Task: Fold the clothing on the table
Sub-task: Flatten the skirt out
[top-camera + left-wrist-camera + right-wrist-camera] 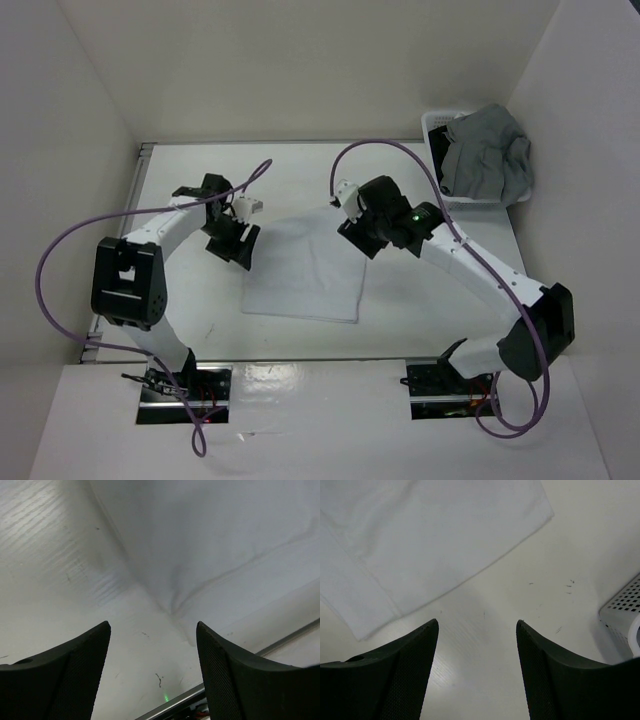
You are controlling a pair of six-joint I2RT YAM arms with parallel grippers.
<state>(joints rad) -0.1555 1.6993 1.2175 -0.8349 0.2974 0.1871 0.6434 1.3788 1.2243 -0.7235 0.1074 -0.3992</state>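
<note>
White thin fabric garment (305,265) lies flat on the smooth white bench (420,320) between my left claw (152,625) and right claw (477,622), both apart and empty, so I judge folding next calls for pinching an edge.

Both arms, left (165,227) and right (482,268), have white links between bulky black joint housings. A purple cable (385,142) loops out from behind each wrist. A small green light (414,214) glows just behind the right gripper (477,622). The fingers (70,675) are black, broad at the root and tapering forward, with finely meshed inner faces.
</note>
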